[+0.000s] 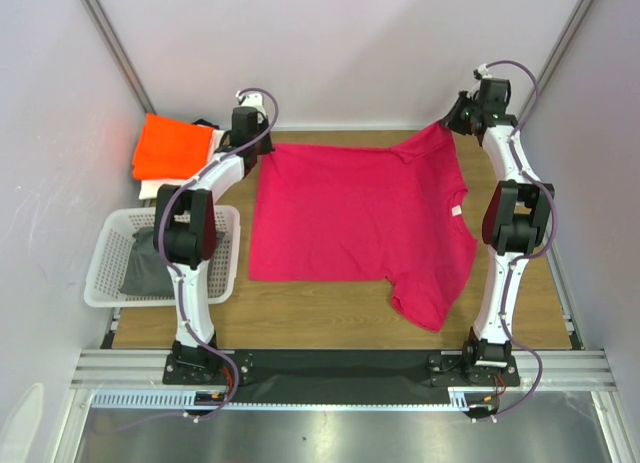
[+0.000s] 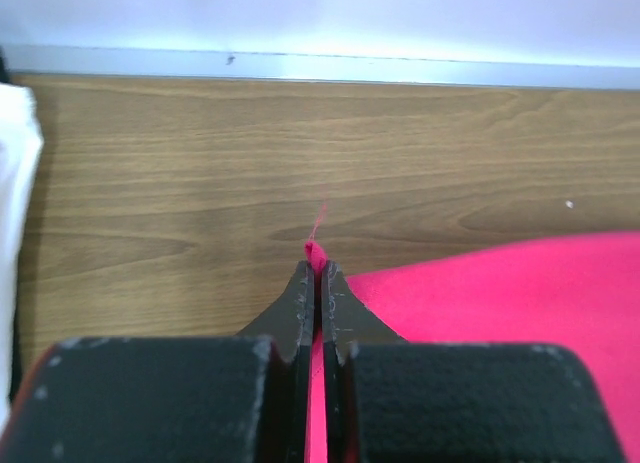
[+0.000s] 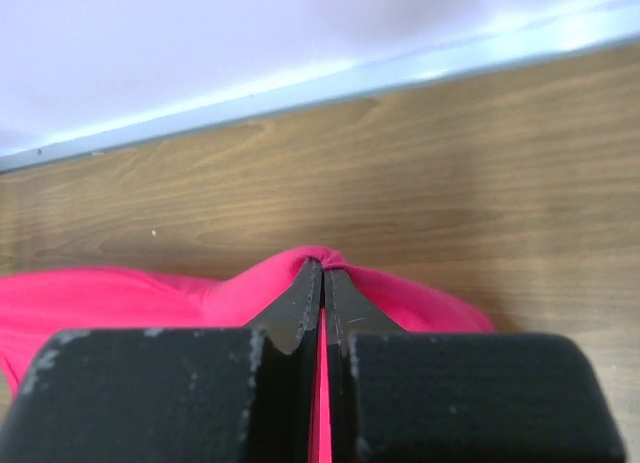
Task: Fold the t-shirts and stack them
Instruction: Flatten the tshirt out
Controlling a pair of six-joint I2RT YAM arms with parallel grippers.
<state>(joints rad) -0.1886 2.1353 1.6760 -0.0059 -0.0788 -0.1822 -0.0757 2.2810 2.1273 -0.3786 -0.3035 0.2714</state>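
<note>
Left end effector (image 2: pixel 318 268), right end effector (image 3: pixel 322 266): both arms extended forward, jaws pinched shut on magenta-pink t-shirt (image 1: pixel 350 213).

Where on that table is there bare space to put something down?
Bare wood lies between the pink shirt and the front rail, plus a strip along the back wall. The left is crowded: basket, orange shirt, left arm.

One pink t-shirt (image 1: pixel 350 213), one orange t-shirt (image 1: pixel 170 148), one white t-shirt (image 1: pixel 150 190), one basket (image 1: pixel 105 258).

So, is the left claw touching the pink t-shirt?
Touching. The left wrist view shows the left claw shut on a corner of the pink t-shirt.
</note>
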